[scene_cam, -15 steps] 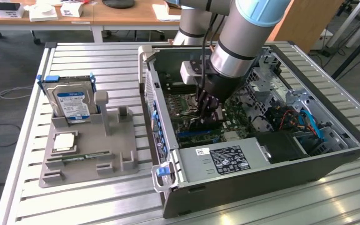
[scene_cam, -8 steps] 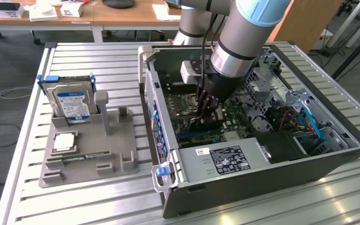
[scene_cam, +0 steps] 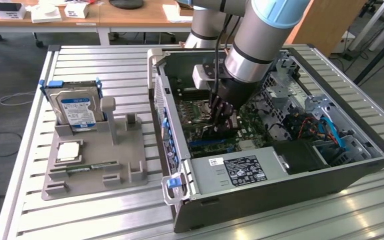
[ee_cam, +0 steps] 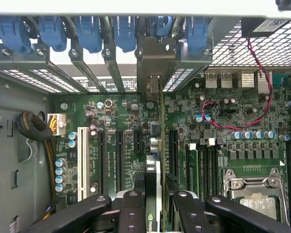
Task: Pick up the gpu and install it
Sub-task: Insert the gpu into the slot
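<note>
Gripping the gpu (ee_cam: 157, 145) edge-on between its dark fingers (ee_cam: 131, 213), the end effector (ee_cam: 154, 216) holds the card upright inside the open computer case (scene_cam: 352, 165), directly over the motherboard (ee_cam: 121, 121). In the wrist view the card runs as a thin green line away from the fingers toward the case's rear wall, its metal bracket (ee_cam: 153, 73) standing in one of the rear slot openings. The fingers are partly closed on the card, not wide.

Judging from this, the main risk is misalignment: if the card's lower edge sits just beside the long black expansion slot (ee_cam: 173, 145) rather than in it, pressing could bend the board or scrape nearby capacitors. A tilted card could also jam its bracket against the rear wall. A red wire (ee_cam: 262, 92) loops over the board to one side, near enough to watch but apart from the card.

Counts: one card in the grip; at least six blue retaining clips (ee_cam: 87, 31) along the rear wall in the wrist view. Farther out, in the exterior view, on the tabletop (scene_cam: 78, 220), a grey holder tray (scene_cam: 138, 145) carries one hard drive (scene_cam: 75, 110), one processor chip (scene_cam: 68, 150) and one memory stick (scene_cam: 88, 167).
</note>
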Action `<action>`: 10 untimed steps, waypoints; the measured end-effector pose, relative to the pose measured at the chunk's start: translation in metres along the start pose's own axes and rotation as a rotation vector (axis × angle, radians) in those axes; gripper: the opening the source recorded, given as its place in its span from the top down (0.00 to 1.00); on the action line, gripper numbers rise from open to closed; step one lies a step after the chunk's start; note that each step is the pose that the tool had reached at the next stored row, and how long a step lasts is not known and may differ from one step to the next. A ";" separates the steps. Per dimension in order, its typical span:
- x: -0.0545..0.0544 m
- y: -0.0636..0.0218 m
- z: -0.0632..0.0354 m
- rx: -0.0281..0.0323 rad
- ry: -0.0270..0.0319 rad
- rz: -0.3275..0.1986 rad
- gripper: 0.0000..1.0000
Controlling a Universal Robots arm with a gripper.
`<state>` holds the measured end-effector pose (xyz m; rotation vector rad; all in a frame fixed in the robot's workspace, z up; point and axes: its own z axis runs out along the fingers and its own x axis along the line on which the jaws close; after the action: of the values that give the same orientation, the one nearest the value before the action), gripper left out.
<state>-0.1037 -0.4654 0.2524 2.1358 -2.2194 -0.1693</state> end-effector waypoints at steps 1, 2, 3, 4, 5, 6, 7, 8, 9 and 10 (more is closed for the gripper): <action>0.000 0.0000 0.0000 0.0000 0.0000 0.000 0.73; 0.000 0.0000 0.0000 0.0000 -0.0001 0.000 0.73; 0.000 0.0000 0.0001 0.0000 -0.0001 0.001 0.73; 0.000 0.0000 0.0001 0.0000 -0.0002 0.003 0.73; 0.000 0.0000 0.0002 0.0001 -0.0006 0.006 0.73; 0.000 -0.0001 0.0003 0.0003 -0.0010 0.009 0.73; 0.000 -0.0001 0.0004 0.0004 -0.0013 0.011 0.73; 0.000 -0.0001 0.0005 0.0004 -0.0017 0.014 0.73; 0.000 -0.0002 0.0005 0.0004 -0.0018 0.016 0.73; 0.000 -0.0003 0.0006 0.0006 -0.0021 0.018 0.73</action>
<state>-0.1034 -0.4654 0.2519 2.1162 -2.2393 -0.1701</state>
